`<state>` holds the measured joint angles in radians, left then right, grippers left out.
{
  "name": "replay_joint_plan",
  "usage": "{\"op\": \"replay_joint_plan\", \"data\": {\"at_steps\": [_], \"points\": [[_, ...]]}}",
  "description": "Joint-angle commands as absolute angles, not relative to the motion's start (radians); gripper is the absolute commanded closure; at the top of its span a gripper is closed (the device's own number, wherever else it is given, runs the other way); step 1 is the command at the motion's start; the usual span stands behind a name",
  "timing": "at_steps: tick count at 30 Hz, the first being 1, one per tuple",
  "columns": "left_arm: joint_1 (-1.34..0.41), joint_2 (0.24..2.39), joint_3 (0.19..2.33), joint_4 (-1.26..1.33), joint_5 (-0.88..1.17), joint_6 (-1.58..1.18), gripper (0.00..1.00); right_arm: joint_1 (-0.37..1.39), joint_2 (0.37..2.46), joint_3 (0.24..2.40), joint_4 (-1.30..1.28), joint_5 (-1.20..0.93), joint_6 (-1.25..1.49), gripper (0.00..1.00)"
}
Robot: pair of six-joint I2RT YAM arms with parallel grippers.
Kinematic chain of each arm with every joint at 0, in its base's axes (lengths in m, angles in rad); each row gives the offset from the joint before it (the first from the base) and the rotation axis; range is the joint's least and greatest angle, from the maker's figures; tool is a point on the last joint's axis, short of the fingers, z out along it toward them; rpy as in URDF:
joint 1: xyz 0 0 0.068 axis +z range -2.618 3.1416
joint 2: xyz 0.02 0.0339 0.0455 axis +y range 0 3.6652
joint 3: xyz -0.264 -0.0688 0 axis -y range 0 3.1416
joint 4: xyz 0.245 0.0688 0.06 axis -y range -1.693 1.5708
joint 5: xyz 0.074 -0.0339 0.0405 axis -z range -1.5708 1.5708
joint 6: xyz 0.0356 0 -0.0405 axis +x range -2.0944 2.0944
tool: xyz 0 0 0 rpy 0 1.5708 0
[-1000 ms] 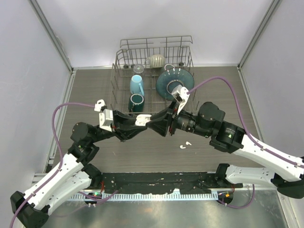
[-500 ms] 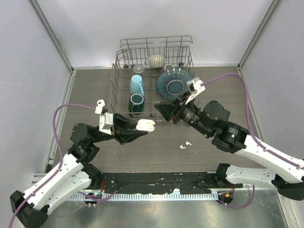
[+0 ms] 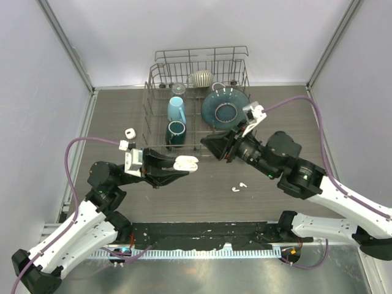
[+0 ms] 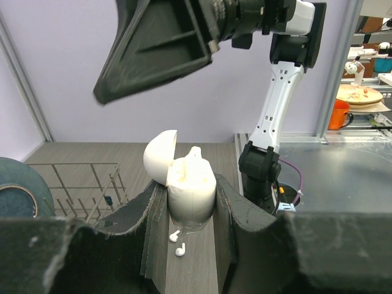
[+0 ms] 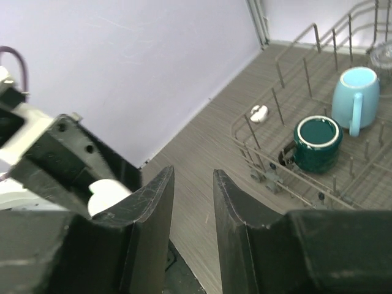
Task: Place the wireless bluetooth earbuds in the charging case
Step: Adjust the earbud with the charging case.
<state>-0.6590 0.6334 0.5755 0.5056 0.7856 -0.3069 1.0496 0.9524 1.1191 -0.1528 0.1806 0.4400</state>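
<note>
My left gripper is shut on the white charging case, holding it above the table with its lid open. In the left wrist view the case sits between the fingers, and a white earbud top sticks up from it. Two white earbuds lie on the table to the right, and they also show below the case. My right gripper is open and empty, in the air up and to the right of the case. The right wrist view shows its jaws apart and the case at lower left.
A wire dish rack stands at the back with a light blue mug, a dark green mug and a dark blue plate. A small white object lies on the table left of the rack.
My right gripper has pulled away from the case, back and to the right, and is now apart from it. My left gripper has stayed about where it was with the case.
</note>
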Motion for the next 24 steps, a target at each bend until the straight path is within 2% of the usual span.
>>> {"op": "replay_joint_plan", "data": {"at_steps": [1,6,9,24], "points": [[-0.661,0.618,0.583,0.511,0.775,-0.278,1.00,1.051,0.874,1.134,-0.095,0.082,0.376,0.62],[-0.661,0.618,0.586,0.511,0.762,-0.273,1.00,1.051,0.896,1.190,-0.199,-0.214,0.330,0.66],[-0.661,0.624,0.592,0.515,0.764,-0.278,1.00,1.051,0.945,1.230,-0.268,-0.299,0.313,0.68],[-0.661,0.627,0.607,0.554,0.787,-0.314,1.00,1.051,1.005,1.247,-0.342,-0.319,0.238,0.68]]}}
